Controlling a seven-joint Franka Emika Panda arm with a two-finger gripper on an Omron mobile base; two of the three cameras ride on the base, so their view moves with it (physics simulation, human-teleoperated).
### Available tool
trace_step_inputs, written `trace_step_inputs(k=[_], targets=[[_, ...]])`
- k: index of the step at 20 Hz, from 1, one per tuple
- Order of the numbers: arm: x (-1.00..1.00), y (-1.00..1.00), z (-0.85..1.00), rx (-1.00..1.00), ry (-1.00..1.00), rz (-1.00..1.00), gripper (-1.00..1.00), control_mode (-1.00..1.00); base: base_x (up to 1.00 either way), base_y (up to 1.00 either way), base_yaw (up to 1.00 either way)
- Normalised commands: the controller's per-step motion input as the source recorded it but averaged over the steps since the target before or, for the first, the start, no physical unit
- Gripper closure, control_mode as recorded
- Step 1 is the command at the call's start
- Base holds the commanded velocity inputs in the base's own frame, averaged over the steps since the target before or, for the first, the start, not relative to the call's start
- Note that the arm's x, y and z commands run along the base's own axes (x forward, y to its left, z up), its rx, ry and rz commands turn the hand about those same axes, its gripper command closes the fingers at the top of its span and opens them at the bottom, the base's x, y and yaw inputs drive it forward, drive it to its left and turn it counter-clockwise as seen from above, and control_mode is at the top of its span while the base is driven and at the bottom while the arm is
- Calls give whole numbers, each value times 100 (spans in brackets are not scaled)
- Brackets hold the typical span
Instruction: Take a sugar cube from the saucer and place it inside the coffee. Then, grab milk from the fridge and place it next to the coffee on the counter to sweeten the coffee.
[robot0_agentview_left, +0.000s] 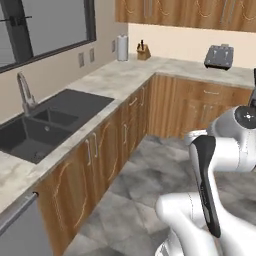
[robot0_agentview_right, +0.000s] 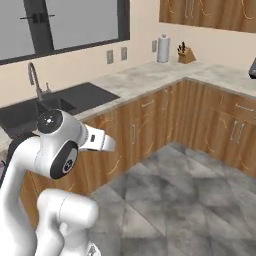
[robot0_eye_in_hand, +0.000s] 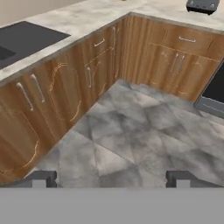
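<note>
Gripper (robot0_eye_in_hand: 111, 178) hangs spread wide and empty over the grey floor (robot0_eye_in_hand: 131, 131), facing the wooden cabinets (robot0_eye_in_hand: 65, 87); driving on blind, it could clip the counter (robot0_agentview_left: 115, 75) corner; no cup or saucer near

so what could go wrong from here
The open hand holds nothing and looks down at bare floor, with cup, saucer and fridge out of sight, so the base must drive on; while turning, the arm could clip the cabinet doors. The counter ahead carries a sink, with free place to set things.
</note>
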Motion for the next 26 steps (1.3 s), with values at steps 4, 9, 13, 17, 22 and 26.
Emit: trace_step_inputs(k=[4,9,13,17,22,26], targets=[[0,0,0,0,0,0,-100,100,86,-38,-52],[0,0,0,0,0,0,-100,100,48,-28,-65],[0,0,0,0,0,0,-100,100,29,-26,-72],[0,0,0,0,0,0,-100,100,36,-22,-69],[0,0,0,0,0,0,-100,100,61,-9,-63],[0,0,0,0,0,0,-100,100,88,-6,-52]])
